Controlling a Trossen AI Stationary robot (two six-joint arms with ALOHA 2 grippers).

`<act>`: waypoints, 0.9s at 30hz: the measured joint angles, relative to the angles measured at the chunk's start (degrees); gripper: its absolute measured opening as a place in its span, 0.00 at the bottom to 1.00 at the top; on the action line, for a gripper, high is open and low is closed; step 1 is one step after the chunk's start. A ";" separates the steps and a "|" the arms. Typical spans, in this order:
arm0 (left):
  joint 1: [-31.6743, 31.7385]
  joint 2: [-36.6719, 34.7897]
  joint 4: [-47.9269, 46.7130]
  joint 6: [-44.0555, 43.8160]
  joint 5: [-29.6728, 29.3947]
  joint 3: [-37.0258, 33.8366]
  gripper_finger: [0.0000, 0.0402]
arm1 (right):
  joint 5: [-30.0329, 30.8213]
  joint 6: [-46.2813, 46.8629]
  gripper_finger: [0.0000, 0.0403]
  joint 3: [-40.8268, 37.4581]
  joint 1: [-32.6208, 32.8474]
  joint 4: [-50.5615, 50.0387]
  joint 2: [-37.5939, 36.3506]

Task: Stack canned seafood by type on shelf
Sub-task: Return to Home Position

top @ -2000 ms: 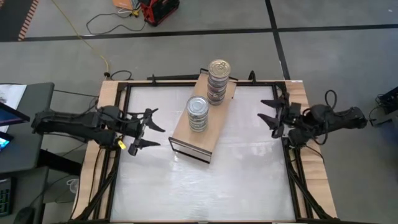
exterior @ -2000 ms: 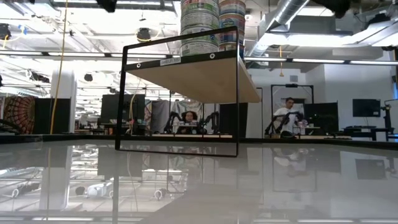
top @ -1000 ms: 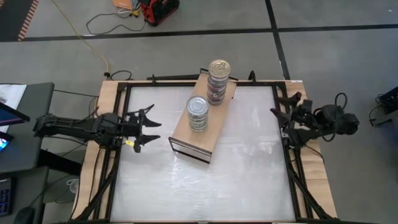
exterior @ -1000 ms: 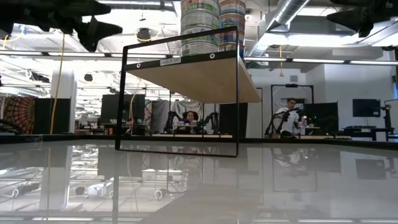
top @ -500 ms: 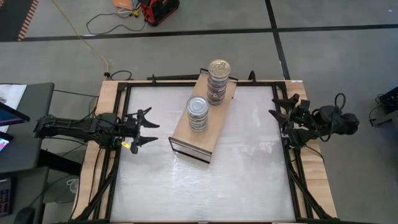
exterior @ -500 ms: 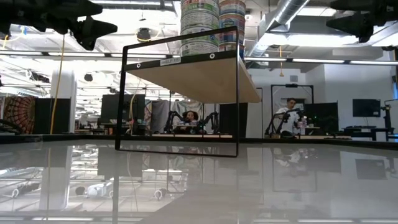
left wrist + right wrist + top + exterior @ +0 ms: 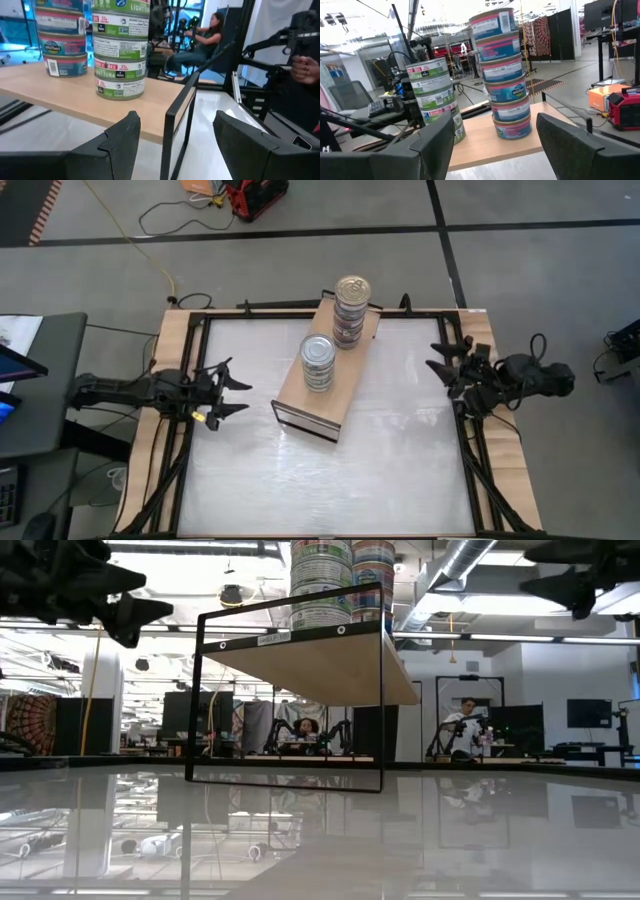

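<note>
Wooden-topped shelf sits slantwise on the white table, toward its far side. Two stacks of canned seafood stand on the board. The green-labelled stack is near the board's middle, and the taller pink-and-blue stack is at its far end, the two stacks not touching.

Left gripper hangs over the table's left edge, well apart from the shelf. Its jaws are spread wide, holding nothing and touching nothing. Right gripper hangs over the table's right edge, also clear of the shelf, jaws slightly wider and empty. Both wrist views show an unobstructed gap between the fingers, with both stacks in sight beyond.
</note>
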 joint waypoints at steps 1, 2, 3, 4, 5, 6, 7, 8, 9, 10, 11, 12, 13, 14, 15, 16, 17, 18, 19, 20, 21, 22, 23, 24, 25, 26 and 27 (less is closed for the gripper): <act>0.00 -1.24 -0.01 0.16 0.03 -0.66 0.60 | -0.03 -0.19 0.75 -0.93 0.00 1.22 0.00; 0.00 -2.34 0.17 0.21 0.13 -1.20 0.60 | -0.04 -0.23 0.75 -1.68 0.00 2.27 0.00; 0.00 -3.42 0.27 0.44 0.54 -1.69 0.60 | -0.04 -0.33 0.75 -2.32 0.00 3.36 0.02; 0.02 -4.52 0.38 0.58 1.53 -2.18 0.60 | -0.02 -0.41 0.75 -2.88 0.00 4.14 0.00; 0.02 -5.44 0.79 0.59 2.69 -2.80 0.60 | -0.02 -0.72 0.75 -3.38 0.00 4.91 0.00; 0.02 -6.32 1.15 0.39 3.97 -3.45 0.60 | -0.02 -0.84 0.75 -3.79 0.00 5.23 0.00; 0.02 -7.21 1.18 0.11 4.86 -4.14 0.60 | -0.04 -1.03 0.75 -4.27 0.00 5.88 0.00; 0.01 -8.09 1.12 -0.32 5.05 -4.91 0.60 | -0.02 -1.21 0.75 -4.50 0.00 6.07 0.00; 0.02 -8.92 1.07 -0.77 5.01 -5.67 0.60 | -0.02 -1.25 0.75 -4.60 0.00 6.49 0.02; 0.02 -9.66 1.02 -1.14 4.84 -6.32 0.60 | -0.02 -1.23 0.75 -4.61 0.00 6.97 0.02; 0.02 -10.27 0.87 -1.42 4.67 -6.79 0.60 | -0.02 -1.24 0.75 -4.61 0.00 7.40 0.00; 0.02 -10.40 2.10 -1.57 4.67 -7.40 0.60 | -0.02 -1.30 0.75 -4.61 0.00 7.56 0.00; 0.02 -10.39 3.49 -1.48 4.65 -7.83 0.60 | 0.00 -1.48 0.75 -4.61 0.00 7.42 0.00; 0.02 -10.39 3.91 -1.05 4.59 -8.12 0.60 | 0.08 -1.48 0.75 -4.61 0.00 7.32 0.02; 0.02 -10.13 4.02 -0.48 4.45 -8.34 0.60 | 0.30 -1.46 0.75 -4.61 0.00 7.10 0.02; 0.02 -10.05 4.02 0.16 3.77 -8.40 0.60 | 0.41 -1.46 0.75 -4.61 0.00 6.91 0.01; 0.02 -10.08 3.86 0.68 2.86 -8.41 0.60 | 0.44 -1.49 0.75 -4.61 0.00 6.58 0.00; 0.02 -10.24 3.99 0.97 1.73 -8.43 0.60 | 0.45 -1.64 0.75 -4.61 0.00 5.67 0.00; 0.02 -10.28 4.55 1.05 0.43 -8.43 0.60 | 0.48 -1.70 0.75 -4.61 0.00 4.49 0.00; 0.02 -10.29 4.89 1.09 -0.87 -8.43 0.60 | 0.49 -1.68 0.75 -4.61 0.00 3.28 0.01; 0.02 -10.27 4.65 1.10 -2.31 -8.43 0.60 | 0.50 -1.37 0.75 -4.61 0.00 2.01 0.02; 0.02 -10.21 4.21 1.32 -3.82 -8.47 0.60 | 0.53 -0.37 0.75 -4.61 0.00 0.81 0.00; 0.02 -10.21 3.75 2.11 -5.42 -8.48 0.60 | 0.57 1.07 0.75 -4.61 0.00 -0.25 0.00; 0.02 -10.21 3.67 3.25 -6.96 -8.49 0.60 | 0.57 2.60 0.75 -4.61 0.00 -1.39 0.00; 0.02 -10.23 3.50 4.32 -8.17 -8.52 0.60 | 0.59 3.87 0.75 -4.61 0.00 -2.58 0.00; 0.02 -10.23 2.95 4.99 -9.20 -8.52 0.60 | 0.61 4.83 0.75 -4.61 0.00 -3.47 0.00; 0.02 -10.19 2.09 5.18 -10.10 -8.52 0.60 | 0.61 5.77 0.75 -4.61 0.00 -4.17 0.00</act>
